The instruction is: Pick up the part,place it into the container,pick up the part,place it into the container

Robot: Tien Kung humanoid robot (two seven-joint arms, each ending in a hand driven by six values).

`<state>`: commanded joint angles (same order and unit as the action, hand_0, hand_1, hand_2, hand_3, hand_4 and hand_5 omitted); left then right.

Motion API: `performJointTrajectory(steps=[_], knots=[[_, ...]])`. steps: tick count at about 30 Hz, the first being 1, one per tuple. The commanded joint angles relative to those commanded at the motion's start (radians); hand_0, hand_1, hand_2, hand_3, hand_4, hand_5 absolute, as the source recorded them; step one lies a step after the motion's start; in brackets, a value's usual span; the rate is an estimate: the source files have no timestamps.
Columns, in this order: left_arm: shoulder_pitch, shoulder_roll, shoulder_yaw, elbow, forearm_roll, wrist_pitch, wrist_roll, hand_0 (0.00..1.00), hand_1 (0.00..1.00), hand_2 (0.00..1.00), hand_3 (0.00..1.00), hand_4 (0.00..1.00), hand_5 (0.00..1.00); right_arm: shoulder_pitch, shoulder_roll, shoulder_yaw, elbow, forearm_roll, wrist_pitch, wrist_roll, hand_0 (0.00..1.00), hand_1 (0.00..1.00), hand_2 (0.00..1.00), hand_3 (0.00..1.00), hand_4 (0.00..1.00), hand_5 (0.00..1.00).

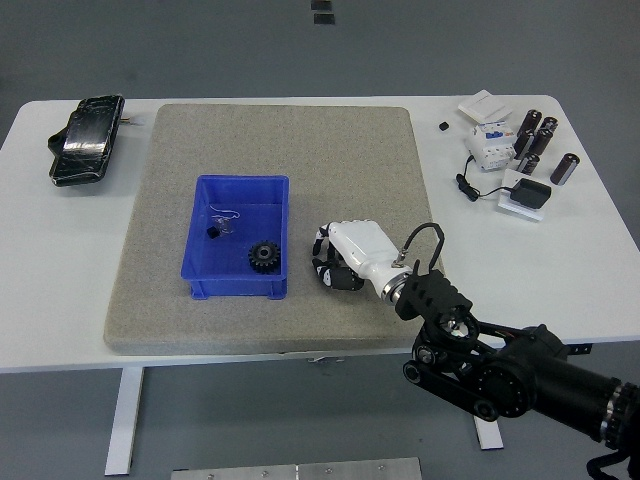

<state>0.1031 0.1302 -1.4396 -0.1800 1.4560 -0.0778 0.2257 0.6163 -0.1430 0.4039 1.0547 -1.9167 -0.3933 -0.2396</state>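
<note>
A: Right hand (345, 258)?
B: Coming in from the lower right on its black arm, sitting on the grey mat (330, 150). White back of the hand is facing up, fingers (326, 272) are curling down and in, clenching around something small and dark.

A: Is that the part?
B: Looking like the small black gear (334, 274), but the fingers are covering most of it, so only dark bits are showing between them. Can't tell if it's lifting off the mat or resting on it.

A: Container?
B: Blue bin (240, 187), lying just left of the fingertips, a narrow strip of mat between. It's holding a larger black gear (263, 256) in the corner nearest the fingers, plus a tiny black piece (213, 231) and a clear wiry thing (227, 219) further left.

A: Left hand?
B: Not showing.

A: Other stuff?
B: Well beyond the fingers to the far left, a black tray (84, 140) is lying on the white table (580, 255). Far off to the right behind the hand, dark cylinders (538, 143), a white box (481, 105) and a black adapter (528, 193) with cable are sitting.
</note>
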Motion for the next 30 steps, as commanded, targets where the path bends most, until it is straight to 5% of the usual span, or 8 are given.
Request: performJointTrajectory(steps=[18,19,24,25,30], knots=[[0.000,-0.001,0.002,0.000,-0.001,0.001,-0.001,0.671,0.645,0.611,0.634,0.695,0.641,0.003,-0.013,0.062,0.004,0.019,-0.017,0.031,0.343,0.390,0.371,0.517,0.476,0.002],[0.000,-0.001,0.002,0.000,-0.001,0.001,0.000,0.671,0.645,0.611,0.634,0.696,0.642,0.002,-0.016,0.070,0.014,0.018,-0.006,0.027,0.340,0.469,0.551,0.625,0.603,0.100],[0.000,-0.002,0.004,0.000,-0.003,0.000,-0.002,0.671,0.645,0.611,0.634,0.696,0.642,-0.013,-0.038,0.115,0.086,-0.016,0.055,-0.005,0.340,0.469,0.551,0.625,0.603,0.100],[0.000,-0.002,0.004,0.000,-0.004,0.000,-0.002,0.671,0.645,0.610,0.634,0.706,0.636,-0.018,-0.045,0.121,0.102,-0.025,0.065,-0.014,0.325,0.463,0.824,0.810,0.703,0.317],[0.002,-0.002,0.003,0.000,-0.004,0.000,0.000,0.671,0.645,0.610,0.634,0.706,0.636,-0.034,-0.080,0.118,0.159,-0.063,0.109,-0.063,0.325,0.463,0.824,0.810,0.703,0.317]])
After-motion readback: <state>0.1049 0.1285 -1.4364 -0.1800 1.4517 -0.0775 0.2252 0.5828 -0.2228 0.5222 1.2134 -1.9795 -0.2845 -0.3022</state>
